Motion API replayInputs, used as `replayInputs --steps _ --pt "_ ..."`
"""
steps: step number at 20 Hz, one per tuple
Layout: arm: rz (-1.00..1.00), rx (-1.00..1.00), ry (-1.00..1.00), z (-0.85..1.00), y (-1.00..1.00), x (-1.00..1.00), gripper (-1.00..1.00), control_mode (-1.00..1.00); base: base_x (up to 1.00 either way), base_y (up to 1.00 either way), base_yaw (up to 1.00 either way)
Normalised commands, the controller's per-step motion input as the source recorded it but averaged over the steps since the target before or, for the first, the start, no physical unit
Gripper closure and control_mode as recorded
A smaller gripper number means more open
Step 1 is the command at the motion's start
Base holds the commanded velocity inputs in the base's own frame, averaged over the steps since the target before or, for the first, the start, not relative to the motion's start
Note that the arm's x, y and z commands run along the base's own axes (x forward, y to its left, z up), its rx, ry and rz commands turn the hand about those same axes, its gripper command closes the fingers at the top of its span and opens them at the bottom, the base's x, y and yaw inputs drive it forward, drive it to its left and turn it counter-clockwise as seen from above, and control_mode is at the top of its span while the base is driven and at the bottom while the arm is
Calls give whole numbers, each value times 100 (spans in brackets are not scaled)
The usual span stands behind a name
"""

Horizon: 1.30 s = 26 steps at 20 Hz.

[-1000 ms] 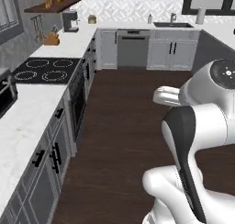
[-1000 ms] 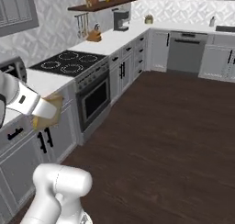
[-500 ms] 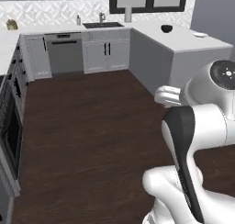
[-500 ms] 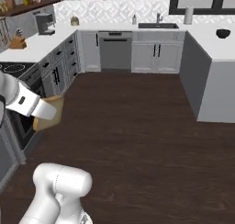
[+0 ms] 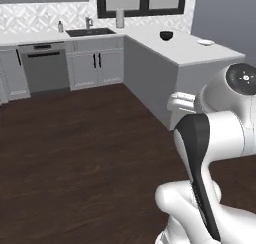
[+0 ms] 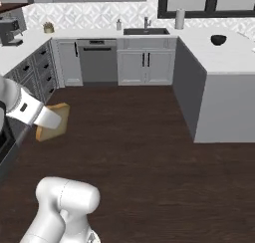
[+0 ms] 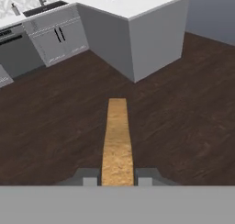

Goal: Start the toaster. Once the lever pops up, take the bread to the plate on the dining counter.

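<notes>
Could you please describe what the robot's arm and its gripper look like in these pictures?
The arm is glossy white with rounded links, a black curved panel on one link and a dark round joint cap. The gripper has two small grey tips. No cables show.

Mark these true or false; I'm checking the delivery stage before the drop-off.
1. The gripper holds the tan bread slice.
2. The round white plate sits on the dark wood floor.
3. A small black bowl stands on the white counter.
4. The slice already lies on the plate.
1. True: the gripper is shut on the tan bread slice.
2. False: the round white plate sits on the white counter.
3. True: the small black bowl stands there.
4. False: it is in the gripper, above the dark wood floor.
</notes>
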Motion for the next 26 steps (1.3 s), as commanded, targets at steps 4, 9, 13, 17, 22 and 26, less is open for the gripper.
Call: replayInputs --steps 4,9,13,17,22,26 --pt "0 0 0 0 0 0 100 100 100 -43 -21" --pt "0 0 0 0 0 0 100 100 100 -47 -17" --pt "0 0 0 0 0 0 100 100 100 -49 -15" --pt "0 0 0 0 0 0 100 100 100 -54 -10" --pt "0 0 0 0 0 0 100 100 100 -68 -2" --pt "0 0 0 0 0 0 100 100 99 -90 6"
